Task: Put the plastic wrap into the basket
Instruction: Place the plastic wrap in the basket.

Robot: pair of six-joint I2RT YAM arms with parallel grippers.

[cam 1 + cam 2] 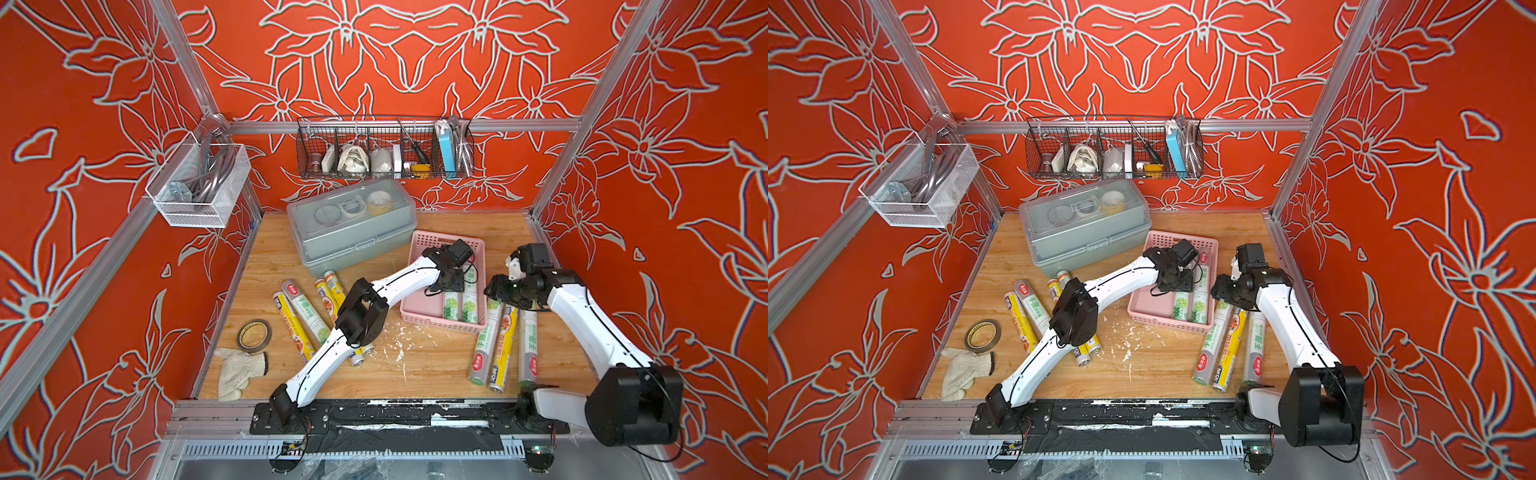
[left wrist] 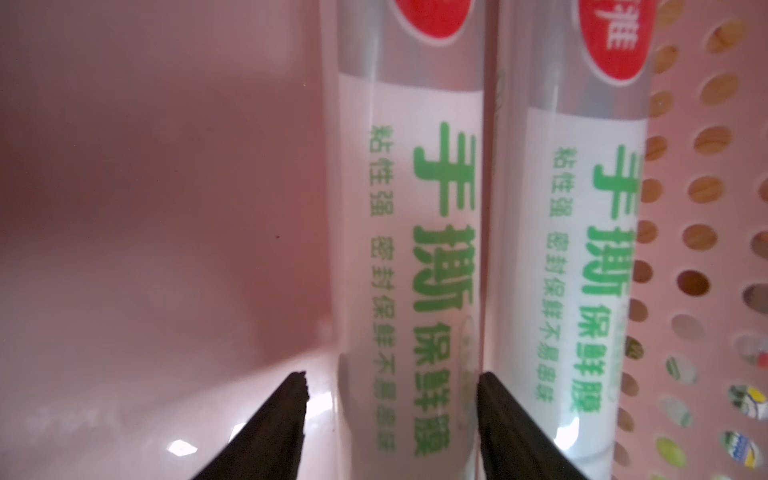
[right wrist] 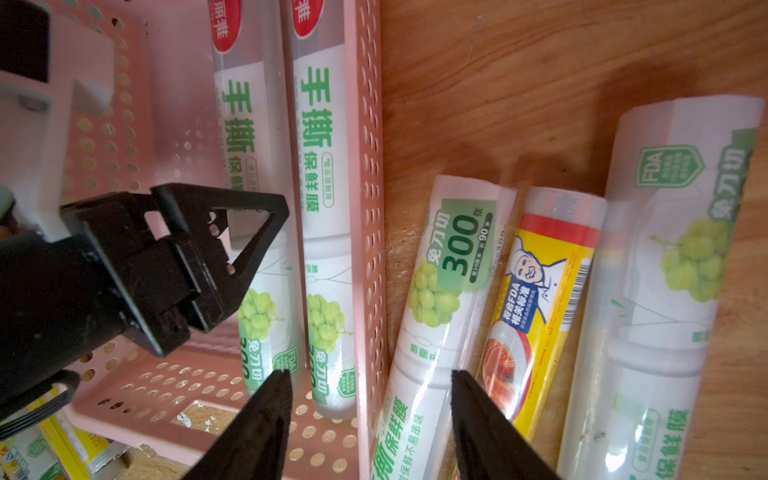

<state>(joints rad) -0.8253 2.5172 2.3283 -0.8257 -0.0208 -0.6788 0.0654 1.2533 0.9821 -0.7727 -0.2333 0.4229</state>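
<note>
Wood tabletop (image 1: pixel 436 365); 2 rolls (image 1: pixel 470 309) lengthwise in basket (image 1: pixel 419 303).

The basket (image 1: pixel 419 245) is pink with rows of small round holes; the plastic wrap rolls (image 2: pixel 415 249) in it are white with green writing, green grapes and a red oval; one near right roll, the yellow roll (image 1: pixel 503 349), has a red band; the table (image 1: pixel 436 365) is light brown wood with white specks; the walls (image 1: pixel 415 62) are orange-red with pale flower outlines; the tape ring (image 1: pixel 254 348) is brown; the glove (image 1: pixel 239 374) is off-white.
</note>
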